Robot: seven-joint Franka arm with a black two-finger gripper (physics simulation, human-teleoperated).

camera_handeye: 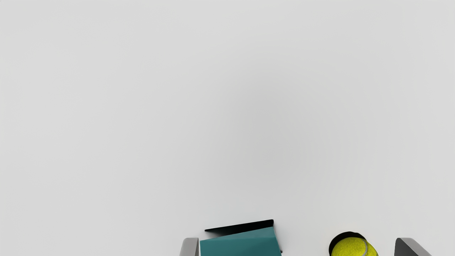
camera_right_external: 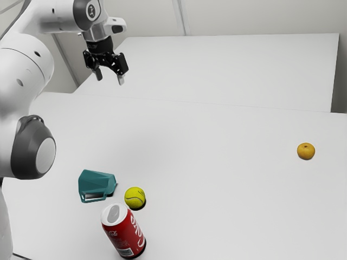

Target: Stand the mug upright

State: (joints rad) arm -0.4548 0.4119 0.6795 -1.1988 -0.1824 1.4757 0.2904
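From over here, exterior view: mug (camera_right_external: pixel 96 183)'s lying on its side on the table (camera_right_external: pixel 217 179), ball (camera_right_external: pixel 135 197) just beside it, jaws (camera_right_external: pixel 109 79) up in the air. Wrist view: jaws spread wide, nothing gripped, mug partly visible.

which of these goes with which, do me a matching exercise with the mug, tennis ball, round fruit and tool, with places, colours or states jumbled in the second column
Column one
1. mug
2. tennis ball
3. round fruit
4. tool

Column two
A. open, above the table
B. yellow, near the red can
C. teal, lying on its side
D. apart from the other things, toward the exterior view's right

Right pairs: 1-C, 2-B, 3-D, 4-A
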